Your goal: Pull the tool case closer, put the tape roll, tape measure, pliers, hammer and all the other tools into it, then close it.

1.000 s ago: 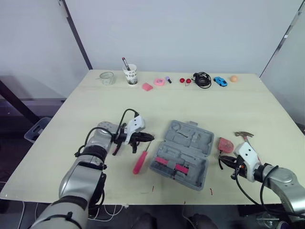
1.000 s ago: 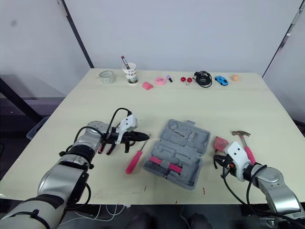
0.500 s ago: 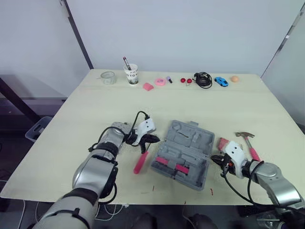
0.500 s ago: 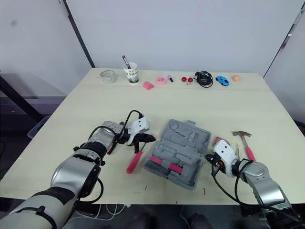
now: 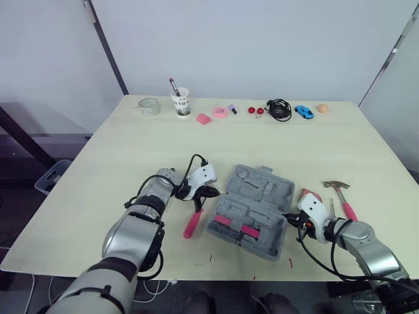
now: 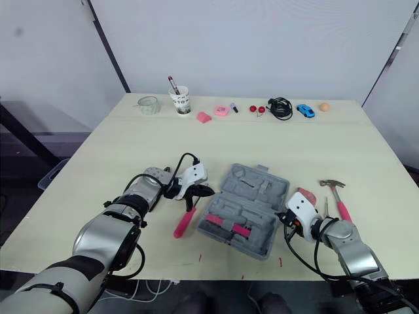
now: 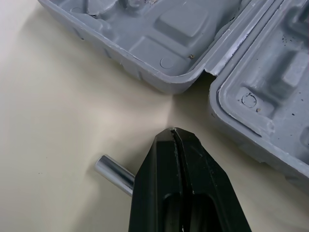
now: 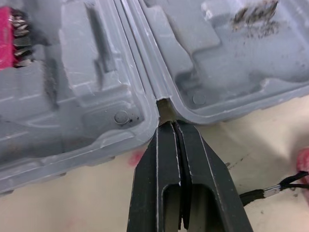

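The grey tool case [image 5: 252,209] lies open in the middle of the table, with pink-trimmed parts in its near half. My left gripper [image 5: 215,191] is shut, its tip at the case's left edge by the hinge [image 7: 207,72]. Beneath it lies a pink-handled screwdriver [image 5: 192,222], whose metal shaft [image 7: 113,171] shows beside the fingers. My right gripper [image 5: 287,218] is shut, its tip touching the hinge notch [image 8: 163,102] on the case's right side. A hammer [image 5: 342,196] and a pink tool [image 5: 308,194] lie to the right of the case. A pink tape roll [image 5: 219,112] sits at the back.
Along the far edge stand a glass jar [image 5: 148,106], a cup with a pen [image 5: 179,103], small pink and red items, a black cable [image 5: 278,108], a blue toy car [image 5: 302,111] and an orange ball [image 5: 321,108]. The table's front edge runs just below the case.
Both grippers have closed in on the case: the left moved right to its left edge, the right moved left past the pink tool to its right edge.
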Controlling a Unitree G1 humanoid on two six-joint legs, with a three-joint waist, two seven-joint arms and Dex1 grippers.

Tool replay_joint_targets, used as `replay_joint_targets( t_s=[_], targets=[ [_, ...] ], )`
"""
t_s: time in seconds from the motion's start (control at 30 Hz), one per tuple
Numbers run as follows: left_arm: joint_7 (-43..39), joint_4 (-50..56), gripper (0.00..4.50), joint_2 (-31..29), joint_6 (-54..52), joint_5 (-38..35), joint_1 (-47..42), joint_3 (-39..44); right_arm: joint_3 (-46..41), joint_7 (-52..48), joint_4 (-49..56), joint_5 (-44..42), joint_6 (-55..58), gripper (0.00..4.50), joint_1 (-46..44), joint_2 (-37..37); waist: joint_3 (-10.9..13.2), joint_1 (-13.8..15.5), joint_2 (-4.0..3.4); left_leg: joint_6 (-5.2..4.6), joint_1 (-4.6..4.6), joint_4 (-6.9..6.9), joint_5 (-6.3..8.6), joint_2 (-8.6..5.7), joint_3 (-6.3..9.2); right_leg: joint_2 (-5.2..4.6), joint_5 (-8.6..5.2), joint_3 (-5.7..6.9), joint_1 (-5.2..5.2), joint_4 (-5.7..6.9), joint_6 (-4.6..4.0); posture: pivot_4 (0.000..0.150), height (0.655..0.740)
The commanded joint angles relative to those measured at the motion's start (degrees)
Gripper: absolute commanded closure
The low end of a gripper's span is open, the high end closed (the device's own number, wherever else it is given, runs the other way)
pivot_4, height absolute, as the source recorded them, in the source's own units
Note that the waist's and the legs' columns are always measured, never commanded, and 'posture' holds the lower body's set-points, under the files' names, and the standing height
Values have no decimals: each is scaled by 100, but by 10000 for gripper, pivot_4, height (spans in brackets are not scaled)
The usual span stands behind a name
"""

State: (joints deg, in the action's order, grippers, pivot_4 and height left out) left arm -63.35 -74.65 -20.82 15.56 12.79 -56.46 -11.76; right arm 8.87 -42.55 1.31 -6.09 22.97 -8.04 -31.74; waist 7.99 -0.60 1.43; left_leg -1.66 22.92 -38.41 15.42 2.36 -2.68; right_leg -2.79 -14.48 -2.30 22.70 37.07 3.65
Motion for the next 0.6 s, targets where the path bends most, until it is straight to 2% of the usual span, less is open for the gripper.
replay_joint_targets(
  t_s=[0.03, 0.6],
  targets=[
    [30, -33, 44671, 66, 18, 84, -111, -23, -47, -21, 71, 10, -145, 45000, -75, -15, 0, 2, 0, 0, 0, 0, 0, 0, 0, 0, 0, 0, 0, 0, 0, 1500, 7400],
    [-158, -65, 44671, 355, 39, 184, -172, -27, -62, 57, 100, 41, -189, 45000, 9, 48, 0, 14, 0, 0, 0, -2, 0, 0, 0, 0, 0, 0, 0, 2, 0, 1500, 7400]
  ],
)
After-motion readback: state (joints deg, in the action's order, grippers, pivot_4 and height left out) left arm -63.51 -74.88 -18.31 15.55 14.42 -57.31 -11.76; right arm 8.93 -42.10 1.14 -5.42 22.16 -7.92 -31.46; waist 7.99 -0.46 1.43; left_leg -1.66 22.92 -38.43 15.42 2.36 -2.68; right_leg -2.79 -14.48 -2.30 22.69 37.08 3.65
